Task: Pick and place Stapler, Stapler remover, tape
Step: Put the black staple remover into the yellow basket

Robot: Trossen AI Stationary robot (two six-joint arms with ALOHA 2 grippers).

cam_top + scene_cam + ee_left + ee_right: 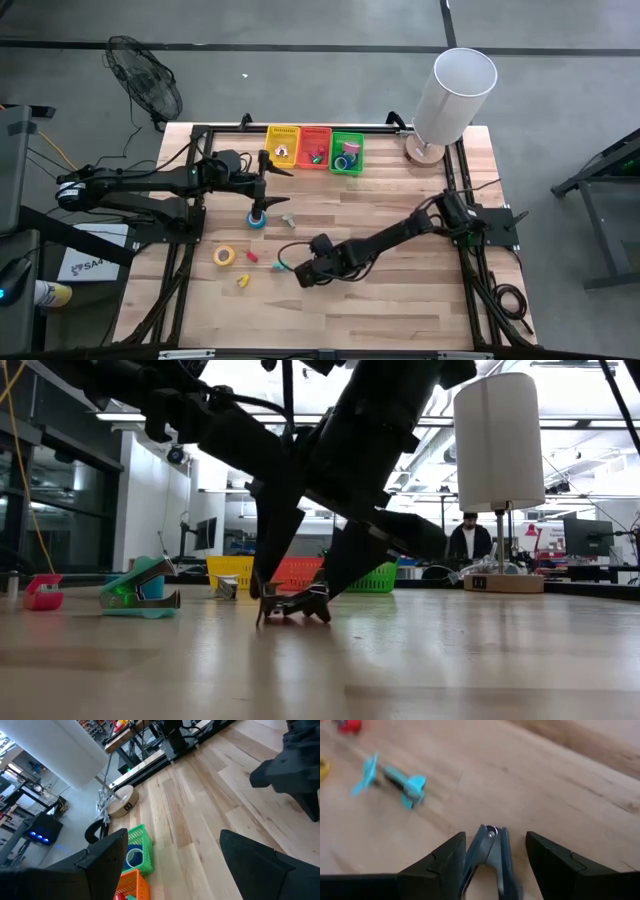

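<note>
Staple remover (489, 851), a dark metal claw, sits between the fingers of the right gripper (303, 274), which hangs part open low over the middle of the desk (400, 300), towards the front. Just beside it lies a teal staple remover (279, 265). The left gripper (262, 196) hangs open above a blue tape roll (257, 219), in front of the yellow, red and green baskets (283, 133) at the back edge.

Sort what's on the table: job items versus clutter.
Job: yellow tape roll, blue tape roll, teal staple remover, dark staple remover between the right gripper fingers, three bins.
Lying about: lamp.
</note>
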